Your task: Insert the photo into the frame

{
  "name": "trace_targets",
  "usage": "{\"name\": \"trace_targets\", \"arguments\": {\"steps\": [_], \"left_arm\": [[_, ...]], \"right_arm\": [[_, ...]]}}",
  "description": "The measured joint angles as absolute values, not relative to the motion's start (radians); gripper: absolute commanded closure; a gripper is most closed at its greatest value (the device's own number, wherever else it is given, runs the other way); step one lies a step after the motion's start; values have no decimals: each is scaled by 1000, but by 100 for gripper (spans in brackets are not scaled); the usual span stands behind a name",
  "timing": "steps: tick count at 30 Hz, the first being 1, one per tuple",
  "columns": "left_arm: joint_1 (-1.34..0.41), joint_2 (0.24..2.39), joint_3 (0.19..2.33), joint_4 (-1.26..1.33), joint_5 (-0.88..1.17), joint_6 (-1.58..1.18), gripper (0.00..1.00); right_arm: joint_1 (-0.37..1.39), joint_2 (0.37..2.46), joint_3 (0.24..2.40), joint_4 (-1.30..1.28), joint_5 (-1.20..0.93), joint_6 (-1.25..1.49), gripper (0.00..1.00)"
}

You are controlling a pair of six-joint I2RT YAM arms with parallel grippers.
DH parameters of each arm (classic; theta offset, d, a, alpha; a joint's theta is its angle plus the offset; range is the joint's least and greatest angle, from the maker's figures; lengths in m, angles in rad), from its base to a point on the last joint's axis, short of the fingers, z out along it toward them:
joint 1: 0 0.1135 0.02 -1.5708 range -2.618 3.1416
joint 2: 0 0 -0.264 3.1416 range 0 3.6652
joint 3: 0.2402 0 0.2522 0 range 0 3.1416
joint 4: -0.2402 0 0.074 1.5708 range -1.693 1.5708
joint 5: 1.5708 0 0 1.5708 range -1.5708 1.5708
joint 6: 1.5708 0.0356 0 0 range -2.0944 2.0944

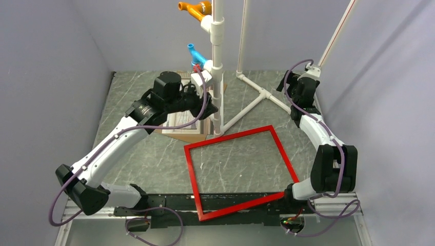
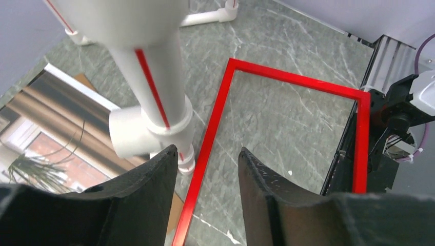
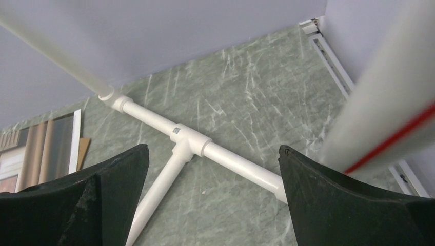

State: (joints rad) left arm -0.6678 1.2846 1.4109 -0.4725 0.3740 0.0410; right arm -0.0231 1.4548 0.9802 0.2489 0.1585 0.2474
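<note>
Left fingers [image 2: 138, 200] half-open, empty, over photo [image 2: 56, 133] edge near frame [image 2: 215, 118]; right fingers [image 3: 92, 205] wide, empty.

My white-shelled left arm [image 1: 110, 143] and right arm [image 1: 315, 125] carry black joint housings and looping purple cables [image 1: 50, 212]; the left gripper [image 2: 208, 156] and right gripper [image 3: 213, 148] have matte black wedge fingers.

The frame [image 1: 228, 137] is bright red, the table [image 1: 154, 154] grey-green with white veins, the photo [image 2: 51, 118] at far left shows brown curtains and a green spiky plant within a white border, and the white pipe [image 2: 149, 66] carries a thin red stripe.
</note>
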Motion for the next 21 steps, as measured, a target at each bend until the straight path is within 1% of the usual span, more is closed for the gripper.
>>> {"name": "trace_targets", "arguments": {"steps": [1, 10, 21], "left_arm": [[-666, 1299, 1425, -467, 382, 41, 53], [-649, 1427, 1535, -446, 419, 12, 52], [-643, 1520, 1614, -393, 430, -80, 55]], "right_arm": [[-26, 1454, 978, 253, 162, 252, 0], [-82, 1428, 933, 279, 213, 331, 0], [-161, 1338, 876, 279, 440, 370, 0]]}}
